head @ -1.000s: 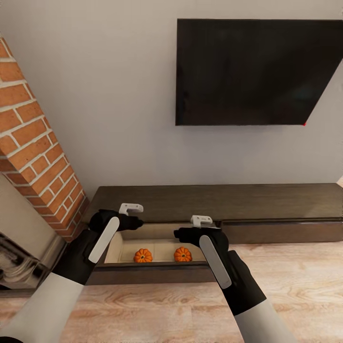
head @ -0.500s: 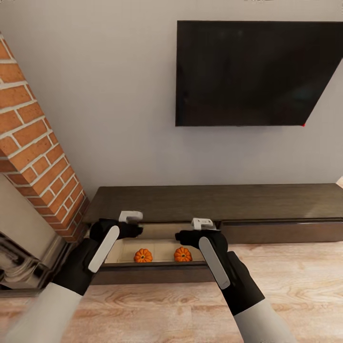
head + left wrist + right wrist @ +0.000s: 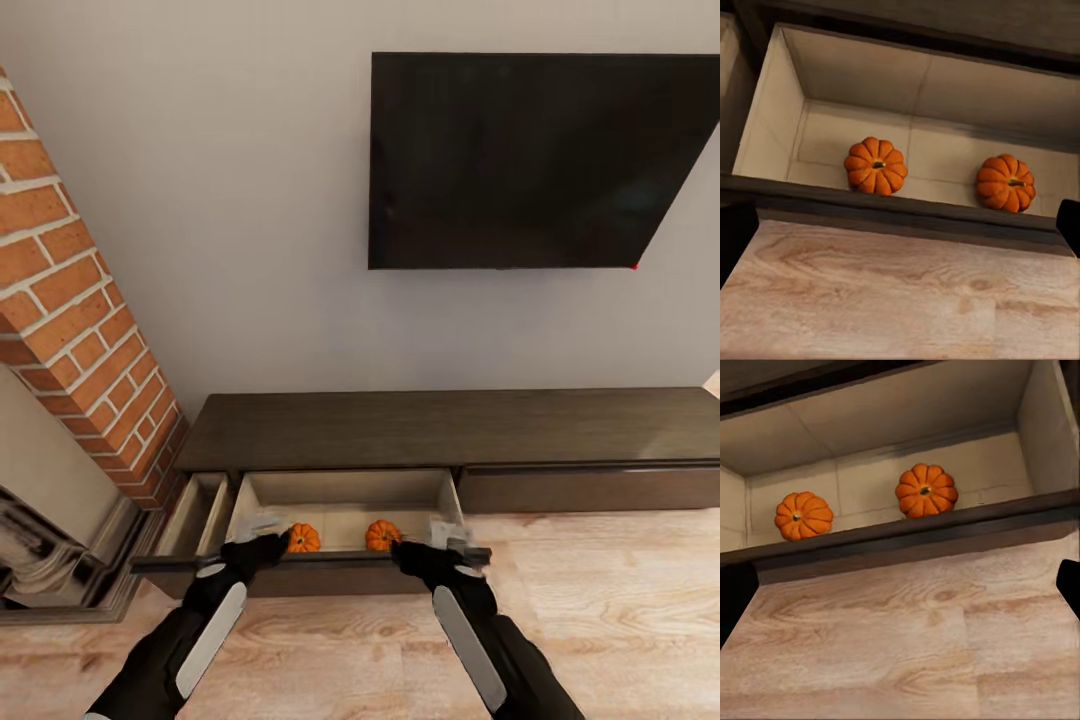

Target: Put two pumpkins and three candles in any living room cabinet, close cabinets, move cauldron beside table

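Living room, TV wall: cabinet (image 3: 450, 425) drawer (image 3: 340, 574) open, two pumpkins (image 3: 303, 538) just beyond left gripper (image 3: 262, 527) and right gripper (image 3: 448, 538); both released, empty.

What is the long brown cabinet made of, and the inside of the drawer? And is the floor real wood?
Cabinet: looks like dark matte wood, faint grain lines. Drawer inside: pale beige, smooth panels with seams, maybe painted board. Floor: light wood-look planks with swirly grain; real or printed, can't tell.
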Controlling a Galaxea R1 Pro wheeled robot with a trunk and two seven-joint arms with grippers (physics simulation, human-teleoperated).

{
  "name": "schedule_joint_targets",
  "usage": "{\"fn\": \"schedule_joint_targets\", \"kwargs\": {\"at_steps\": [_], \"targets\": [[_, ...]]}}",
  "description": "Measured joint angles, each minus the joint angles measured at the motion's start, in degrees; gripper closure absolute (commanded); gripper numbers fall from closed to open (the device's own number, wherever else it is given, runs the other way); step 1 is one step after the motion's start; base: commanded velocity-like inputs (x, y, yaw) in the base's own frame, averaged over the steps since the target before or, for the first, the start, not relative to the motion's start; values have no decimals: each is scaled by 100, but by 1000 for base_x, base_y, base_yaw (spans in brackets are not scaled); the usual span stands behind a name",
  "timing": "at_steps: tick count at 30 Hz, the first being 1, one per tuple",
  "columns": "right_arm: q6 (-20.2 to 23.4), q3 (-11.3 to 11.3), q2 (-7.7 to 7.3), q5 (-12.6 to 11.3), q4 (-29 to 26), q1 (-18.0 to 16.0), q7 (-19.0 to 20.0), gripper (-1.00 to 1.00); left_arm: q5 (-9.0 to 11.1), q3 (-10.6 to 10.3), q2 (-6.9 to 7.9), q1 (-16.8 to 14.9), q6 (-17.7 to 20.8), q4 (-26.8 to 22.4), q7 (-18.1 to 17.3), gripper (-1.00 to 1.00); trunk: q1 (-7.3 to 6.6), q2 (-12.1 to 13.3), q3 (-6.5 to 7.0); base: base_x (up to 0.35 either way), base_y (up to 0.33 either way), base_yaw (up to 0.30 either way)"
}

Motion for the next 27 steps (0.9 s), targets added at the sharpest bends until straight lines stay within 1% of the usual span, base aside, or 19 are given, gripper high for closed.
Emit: {"fn": "schedule_joint_targets", "kwargs": {"at_steps": [1,3,4,5,7,10,11,15,17,19,22,23,24,25,26,27], "targets": [[-216,53,-19,6,128,36,2,-100,-2,-6,0,21,-143,79,-1,-100,0,0,1,0,0,0],[-898,190,-57,73,606,114,9,-100,1,-18,0,72,-477,311,-3,-100,0,0,0,0,0,0],[-1292,262,-67,133,980,154,16,-100,17,-16,0,95,-759,680,-87,-100,0,0,0,0,0,0],[-1336,273,-66,148,1048,157,15,-100,16,-17,-1,96,-838,756,-115,-100,0,0,1,0,0,0],[-1446,308,-79,170,1202,164,12,-100,24,-16,-1,99,-1152,923,-184,-100,0,0,1,0,0,0],[-1510,332,-103,196,1409,166,13,-100,31,-15,-1,101,-1418,1117,-219,-100,1,0,1,-75,0,0],[-1530,335,-106,211,1464,167,14,-100,33,-15,-1,101,-1448,1151,-223,-100,1,0,1,-203,0,0],[-1880,347,-110,378,1769,168,18,-100,33,-18,-3,102,-1608,1285,-232,-100,3,1,1,-254,0,0],[-2064,352,-100,534,1891,168,17,-100,33,-20,-3,106,-1873,1350,-250,-100,1,1,1,-138,0,0],[-2131,351,-87,624,1935,168,13,-100,28,-27,4,108,-2060,1386,-273,-100,1,0,1,-71,0,0],[-2177,355,-72,686,2004,168,12,-100,4,-37,58,110,-2189,1414,-320,-100,0,0,1,-31,0,0],[-2193,351,-63,704,2089,168,11,-100,-74,-42,84,110,-2224,1420,-330,-100,0,0,1,-13,0,0],[-2224,347,-53,750,2229,168,11,-100,-225,-45,98,110,-2259,1425,-337,-100,0,0,1,-11,0,0],[-2240,345,-46,801,2317,167,10,-100,-319,-46,103,111,-2284,1427,-339,-100,0,0,1,-7,0,0],[-2265,341,-12,1017,2527,163,4,-100,-525,-44,109,111,-2376,1434,-340,-100,0,0,0,-4,0,0],[-2284,334,56,1318,2720,159,-13,-100,-684,-45,112,112,-2468,1439,-343,-100,0,0,0,-3,0,0]]}}
